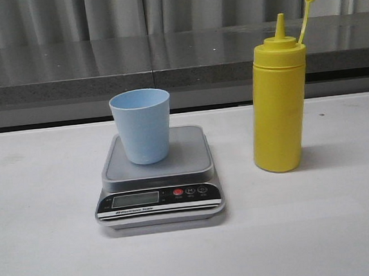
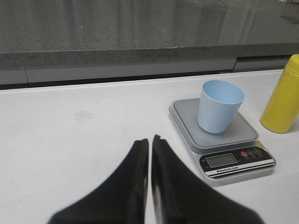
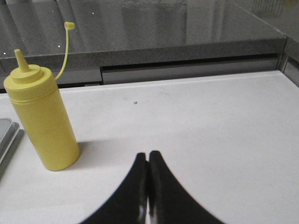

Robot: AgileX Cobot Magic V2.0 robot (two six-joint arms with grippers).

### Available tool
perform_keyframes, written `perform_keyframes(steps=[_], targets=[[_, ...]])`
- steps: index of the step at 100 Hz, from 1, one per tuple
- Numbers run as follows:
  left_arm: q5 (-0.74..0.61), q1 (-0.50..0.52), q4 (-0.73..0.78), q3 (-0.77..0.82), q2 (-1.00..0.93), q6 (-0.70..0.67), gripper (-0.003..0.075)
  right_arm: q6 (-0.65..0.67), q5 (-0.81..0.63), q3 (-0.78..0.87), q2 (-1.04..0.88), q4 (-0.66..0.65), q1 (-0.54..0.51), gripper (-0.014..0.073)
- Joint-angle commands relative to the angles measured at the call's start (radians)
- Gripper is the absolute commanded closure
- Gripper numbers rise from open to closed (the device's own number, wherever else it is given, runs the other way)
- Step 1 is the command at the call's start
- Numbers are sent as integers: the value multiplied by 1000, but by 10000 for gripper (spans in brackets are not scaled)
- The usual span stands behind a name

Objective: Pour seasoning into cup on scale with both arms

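- The yellow seasoning bottle is seen standing up straight on the white table, just beside the scale on its right, not touching it.
- The blue cup is set upright on the scale, and it looks empty.
- Nothing is held yet; the bottle probably has to be grabbed first.
- The right gripper is pressed closed, so it should be opened wide and closed around the bottle's middle.
- The left gripper is closed too, empty; the cup could be steadied by it.
- The cap strap sticks up, so the nozzle looks open.
- No arm is shown in the front view; the closed fingers are shown only in the wrist views.
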Motion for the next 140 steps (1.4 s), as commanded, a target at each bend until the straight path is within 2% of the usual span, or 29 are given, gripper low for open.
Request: perform_keyframes(steps=[1, 17, 26, 36, 46, 52, 69, 108, 118, 140], targets=[[-74, 2, -4, -26, 10, -13, 710, -6, -63, -78, 103, -5, -3, 661], [-74, 2, -4, -26, 10, -13, 710, -6, -109, -130, 251, -4, 0, 652], [-74, 2, -4, -26, 10, -13, 710, -6, -159, -137, 323, -4, 0, 566], [-74, 2, -4, -26, 10, -13, 710, -6, -222, -137, 389, -4, 0, 354], [-74, 2, -4, -26, 10, -13, 710, -6, -289, -137, 439, -5, 0, 48], [-74, 2, -4, -26, 10, -13, 710, -6, -330, -137, 465, -5, 0, -80], [-74, 2, -4, -26, 10, -13, 710, -6, -456, -137, 545, -6, 63, -9], [-74, 2, -4, -26, 10, -13, 710, -6, -695, -137, 821, -28, 225, -12], [-74, 2, -4, -26, 10, -13, 710, -4, -827, -137, 935, -28, 240, -37], [-74, 2, -4, -26, 10, -13, 710, 2, -1082, -137, 1114, -27, 281, -36]])
